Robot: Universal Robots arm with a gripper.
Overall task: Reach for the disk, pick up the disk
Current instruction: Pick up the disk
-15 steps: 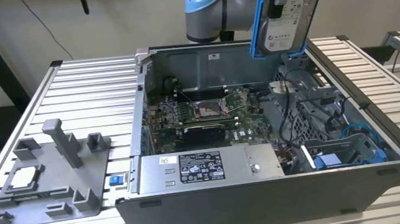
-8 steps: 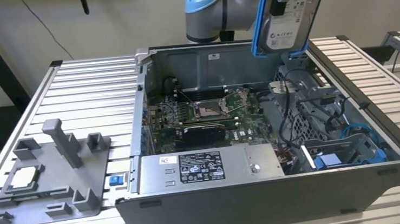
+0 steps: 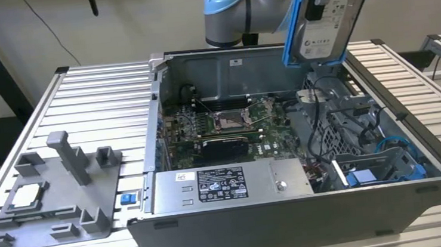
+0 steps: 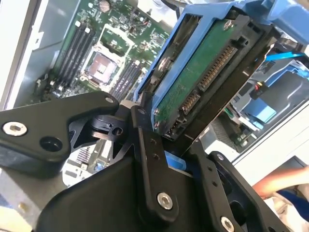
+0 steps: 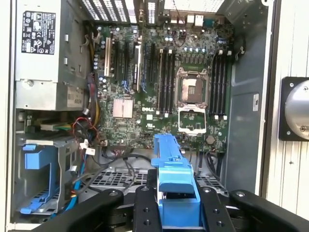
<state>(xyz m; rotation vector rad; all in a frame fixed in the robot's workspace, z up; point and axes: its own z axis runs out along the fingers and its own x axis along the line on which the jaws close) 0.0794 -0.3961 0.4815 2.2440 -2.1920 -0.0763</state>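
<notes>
Jaws of the gripper (image 3: pixel 328 0) clamped on the disk (image 3: pixel 326 27), held upright in its blue carrier, lifted clear above the open computer case (image 3: pixel 293 225), at about 1 o'clock in the exterior view, the slatted worktop (image 3: pixel 98 98) below it.

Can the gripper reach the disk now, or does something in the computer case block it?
Yes, it seems so: the gripper is already shut on the disk, holding it in the air above the open computer case. Nothing stands between them.
</notes>
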